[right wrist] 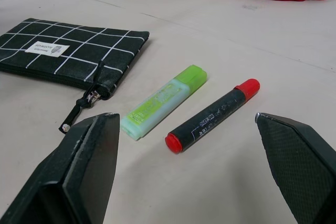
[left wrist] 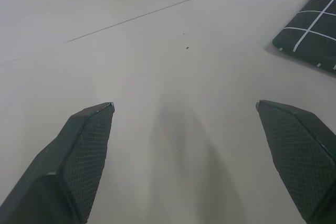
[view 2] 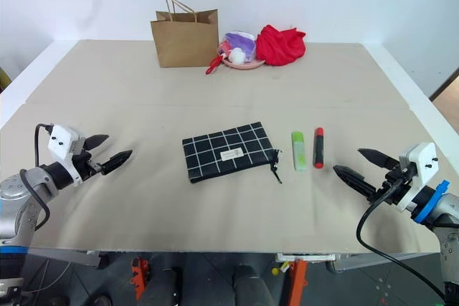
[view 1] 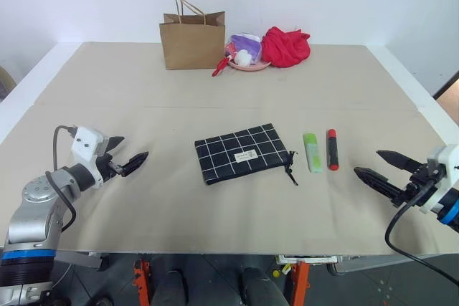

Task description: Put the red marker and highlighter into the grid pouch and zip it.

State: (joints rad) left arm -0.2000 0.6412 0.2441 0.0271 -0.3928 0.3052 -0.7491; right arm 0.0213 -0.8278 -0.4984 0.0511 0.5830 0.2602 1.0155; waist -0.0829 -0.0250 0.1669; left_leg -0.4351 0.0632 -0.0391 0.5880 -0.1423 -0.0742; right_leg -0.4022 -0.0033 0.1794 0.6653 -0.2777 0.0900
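The grid pouch (view 1: 242, 151) lies flat at the table's middle, black with white lines, its zipper pull (view 1: 292, 169) trailing off its right end. Just right of it lie the light-green highlighter (view 1: 312, 152) and the red marker (view 1: 333, 149), side by side and apart. My left gripper (view 1: 130, 152) hovers open left of the pouch, nothing between its fingers; the pouch's corner (left wrist: 315, 35) shows in the left wrist view. My right gripper (view 1: 380, 164) stands open right of the marker, facing highlighter (right wrist: 164, 100) and marker (right wrist: 212, 115) in the right wrist view.
At the table's far edge stand a brown paper bag (view 1: 191, 39), a pink dish (view 1: 249, 63) with small items and a red cloth bundle (view 1: 285, 46). A seam (view 1: 215, 107) crosses the beige table cover. The table's front edge (view 1: 215, 253) is close to both arms.
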